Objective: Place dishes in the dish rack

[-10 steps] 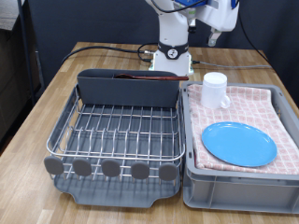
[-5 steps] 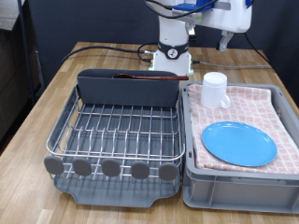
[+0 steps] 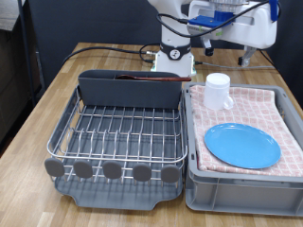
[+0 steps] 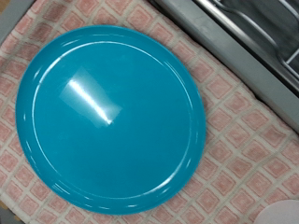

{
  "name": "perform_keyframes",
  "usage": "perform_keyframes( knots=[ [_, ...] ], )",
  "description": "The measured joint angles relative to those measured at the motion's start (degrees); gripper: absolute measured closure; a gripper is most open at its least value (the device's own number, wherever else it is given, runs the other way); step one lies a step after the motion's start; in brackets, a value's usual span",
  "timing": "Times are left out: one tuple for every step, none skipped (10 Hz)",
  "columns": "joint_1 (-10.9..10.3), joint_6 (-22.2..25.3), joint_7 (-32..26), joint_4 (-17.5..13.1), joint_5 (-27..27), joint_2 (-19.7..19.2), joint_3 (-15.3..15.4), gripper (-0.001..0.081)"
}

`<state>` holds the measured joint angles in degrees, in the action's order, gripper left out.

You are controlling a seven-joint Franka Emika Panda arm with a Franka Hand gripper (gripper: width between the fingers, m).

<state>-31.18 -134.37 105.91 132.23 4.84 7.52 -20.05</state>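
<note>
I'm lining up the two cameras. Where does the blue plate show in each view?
Exterior view: blue plate lies flat on the pink checked cloth in the grey bin, lower right.
Wrist view: the plate fills most of the picture.
Shared landmark: the checked cloth under the plate.

The wrist view's edge crops the mug point(image 4: 283, 213) to a white sliver.

A robot lab staged as a kitchen: a wooden table point(image 3: 38, 113) carries a dish rack point(image 3: 118, 132), with the robot arm point(image 3: 227, 19) and cables point(image 3: 104, 47) at the frame's top.
</note>
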Motion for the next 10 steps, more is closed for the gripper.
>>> perform_keyframes(
  knots=[
    [-0.02, -3.72, -1.60, 0.49, -1.28, -1.28, 0.00, 0.0004],
    [-0.02, -9.12, -3.92, 1.75, -3.10, -2.64, -0.09, 0.0004],
    [-0.02, -14.44, -5.95, 3.49, -4.99, -4.01, -0.22, 0.0004],
    [-0.02, -18.81, -7.92, 5.04, -7.25, -5.37, -0.28, 0.0004],
    [-0.02, -22.31, -10.34, 6.30, -10.35, -6.64, -0.23, 0.0004],
    [-0.02, -24.90, -13.28, 7.38, -14.53, -7.81, -0.02, 0.0004],
    [-0.01, -25.62, -15.12, 8.22, -17.96, -8.75, 0.22, 0.0004],
    [-0.01, -26.19, -15.68, 8.41, -19.84, -9.32, 0.48, 0.0004],
    [0.01, -26.19, -15.66, 8.40, -19.45, -9.32, 0.47, 0.0004],
    [0.01, -26.49, -15.67, 8.42, -19.64, -9.32, 0.48, 0.0004]
  ],
)
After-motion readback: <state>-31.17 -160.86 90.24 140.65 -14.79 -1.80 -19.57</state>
